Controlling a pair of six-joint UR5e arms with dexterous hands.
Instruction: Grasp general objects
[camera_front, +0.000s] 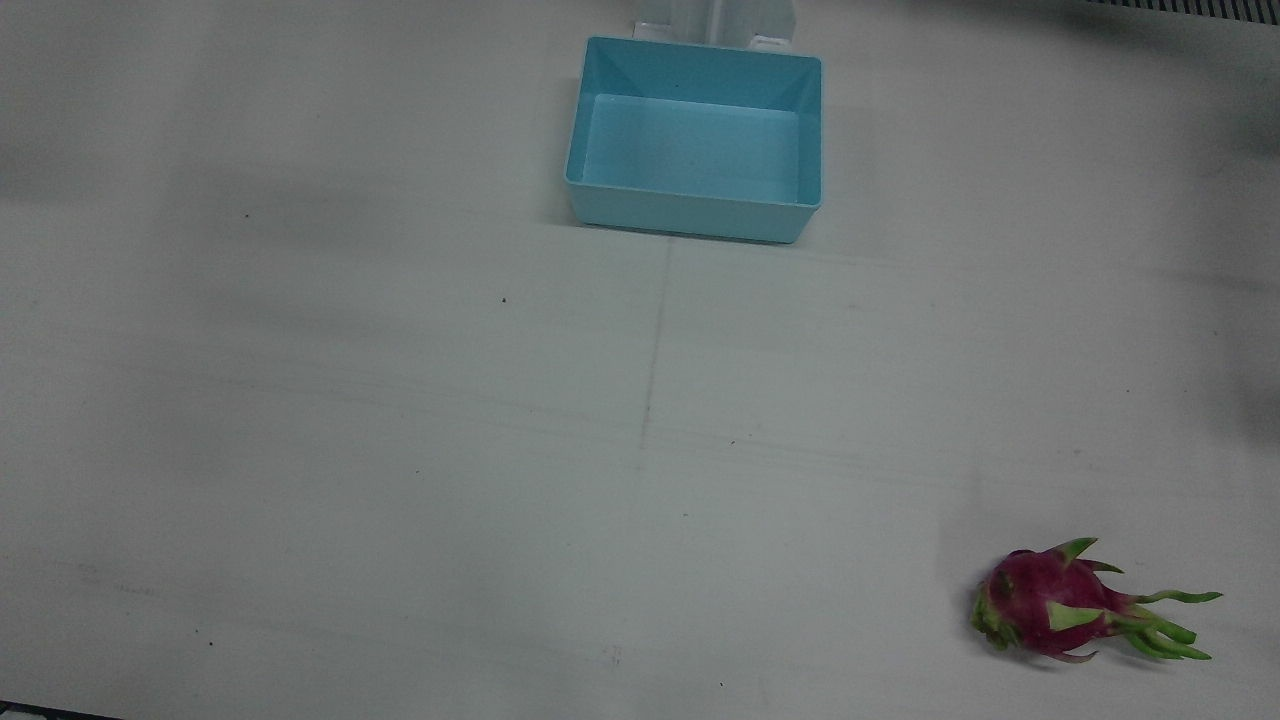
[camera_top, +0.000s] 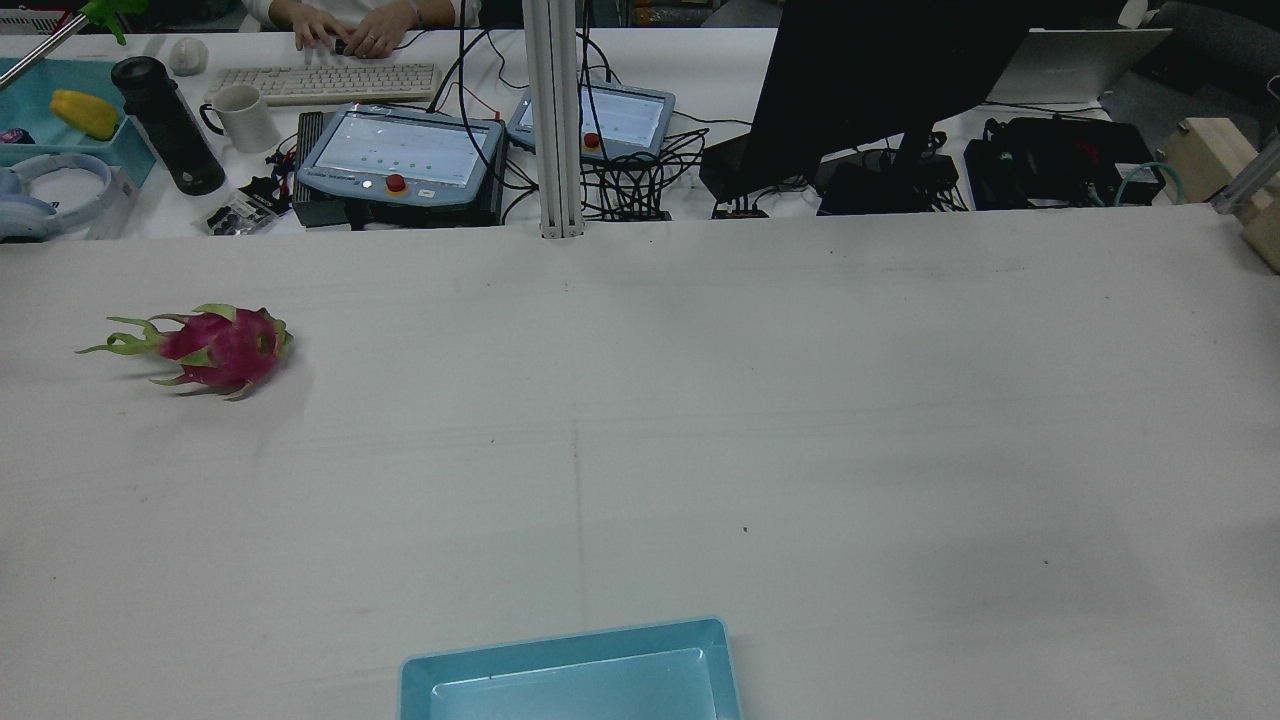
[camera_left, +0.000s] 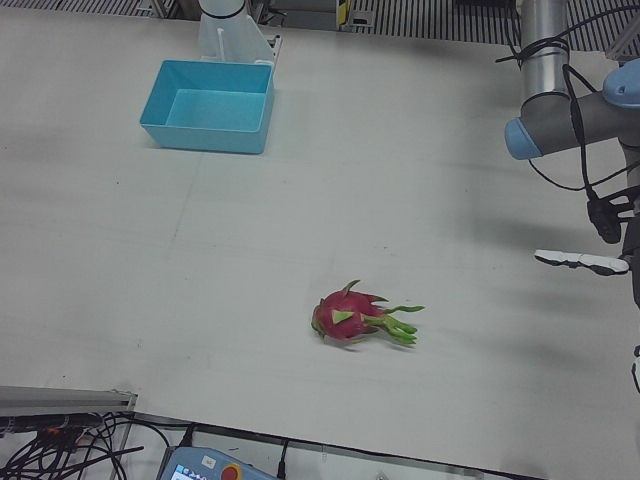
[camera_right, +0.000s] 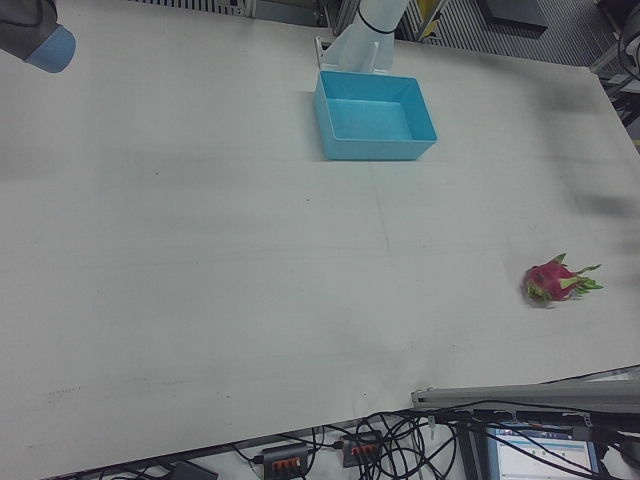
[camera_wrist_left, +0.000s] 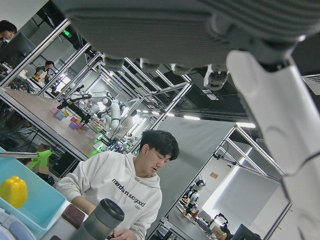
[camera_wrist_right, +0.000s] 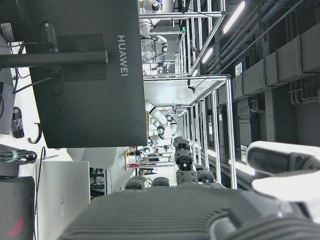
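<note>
White counter, fills every fixed view. Blue bin, top centre of the front view, nothing inside. Left arm, right edge of the left-front view. Dragon fruit, lower right of the front view, lying on its side, nothing touching it. Left hand and right hand: palms and one pale finger each visible, holding nothing; finger spread cannot be told.

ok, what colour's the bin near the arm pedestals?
Light blue bin, inside and out; clearest in the front view.
</note>
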